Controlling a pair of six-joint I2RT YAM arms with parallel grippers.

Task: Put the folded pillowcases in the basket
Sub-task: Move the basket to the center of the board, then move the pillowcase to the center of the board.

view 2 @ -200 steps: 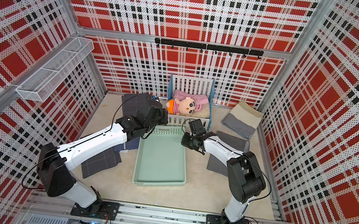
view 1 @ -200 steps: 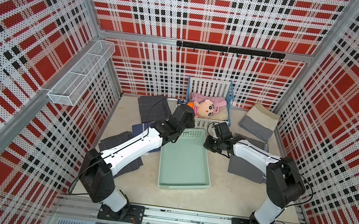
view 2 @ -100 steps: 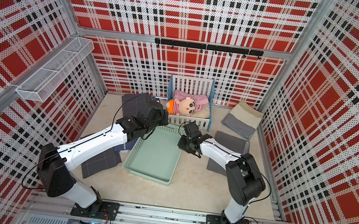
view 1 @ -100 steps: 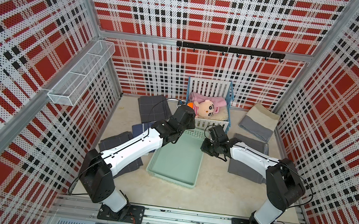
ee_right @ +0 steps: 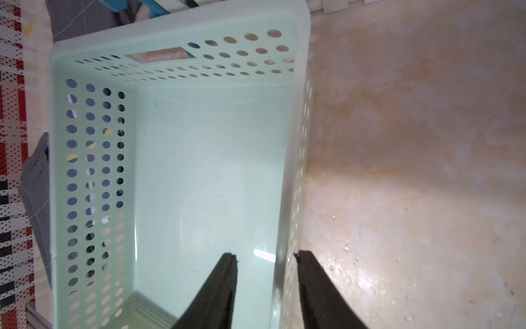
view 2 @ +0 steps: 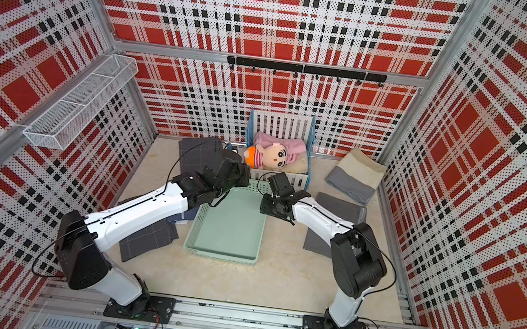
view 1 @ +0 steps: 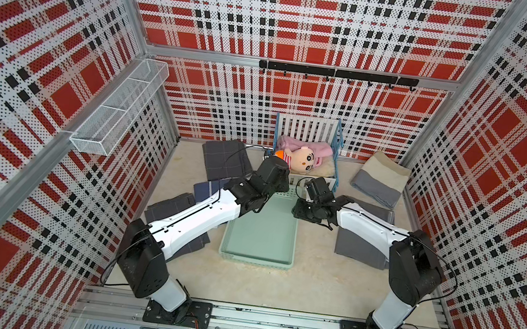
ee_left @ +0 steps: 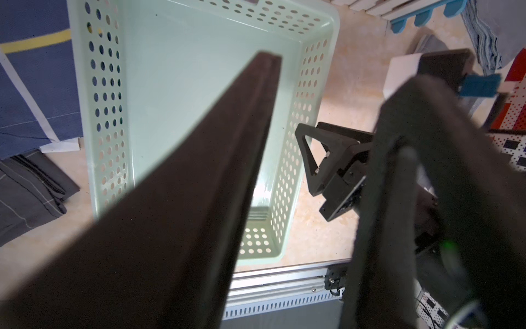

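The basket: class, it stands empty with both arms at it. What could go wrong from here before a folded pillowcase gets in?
1. The right jaws stand open astride the side wall of the basket; pulling away sideways could drag or tip it.
2. The left jaws hang open close by; the arms could collide.
3. Several folded cloths lie around, like the grey cloth and the dark checked cloth; the wrong one may be picked.

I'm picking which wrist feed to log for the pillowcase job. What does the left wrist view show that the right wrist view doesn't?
Only left wrist: the left gripper, open above the basket, and the blue checked cloth in the open. Only right wrist: the basket's side wall passing between the open fingers of the right gripper. Both: the basket's perforated walls and empty floor.
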